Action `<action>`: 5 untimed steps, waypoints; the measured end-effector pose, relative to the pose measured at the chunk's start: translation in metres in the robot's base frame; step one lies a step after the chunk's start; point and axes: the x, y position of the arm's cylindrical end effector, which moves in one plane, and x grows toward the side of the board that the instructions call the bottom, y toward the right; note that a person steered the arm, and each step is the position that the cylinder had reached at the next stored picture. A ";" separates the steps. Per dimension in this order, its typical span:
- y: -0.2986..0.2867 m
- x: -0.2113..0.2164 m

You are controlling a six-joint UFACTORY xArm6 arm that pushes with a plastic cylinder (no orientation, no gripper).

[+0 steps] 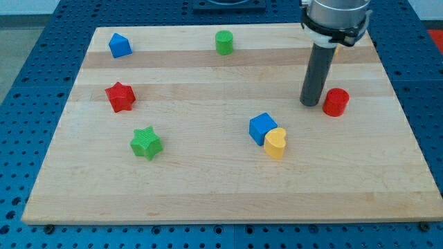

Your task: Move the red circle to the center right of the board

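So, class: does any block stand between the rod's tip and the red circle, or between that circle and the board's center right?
Nothing visible does. My tip sits just to the view's left of the red circle, with only bare board between them. The circle already lies near the center right, and no block stands beyond it.

A pale wooden board point(208, 200) lies on a blue perforated table point(41, 83). Near its top edge sit a blue triangular block point(120, 45) at the view's left and a green cylinder point(223, 42) toward the middle. Lower on the left are a red star block point(120, 97) and a green star block point(145, 143), while right of centre a blue cube point(262, 128) touches a yellow heart-shaped block point(275, 143).
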 end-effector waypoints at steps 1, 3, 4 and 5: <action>0.032 0.000; 0.034 -0.003; -0.001 -0.003; -0.021 -0.003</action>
